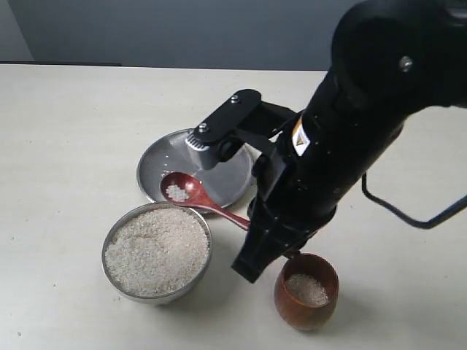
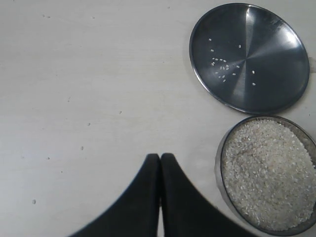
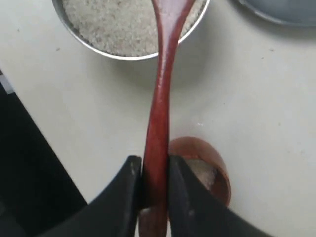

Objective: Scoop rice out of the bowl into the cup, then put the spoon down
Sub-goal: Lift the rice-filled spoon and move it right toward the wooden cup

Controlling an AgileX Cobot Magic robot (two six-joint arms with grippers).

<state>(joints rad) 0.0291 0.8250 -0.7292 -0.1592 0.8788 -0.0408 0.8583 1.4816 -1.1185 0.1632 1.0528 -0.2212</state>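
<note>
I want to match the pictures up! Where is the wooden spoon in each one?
Exterior view: the spoon is in the middle, its scoop over the near edge of the plate, holding a few grains.
Left wrist view: not in it.
Right wrist view: the spoon runs through the middle, pinched in the right tool.
Shared landmark: the bowl full of rice.

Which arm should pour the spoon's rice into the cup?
Right. The right gripper holds the spoon with some rice, and the cup stands close beside it. The left gripper is shut and holds nothing.
</note>
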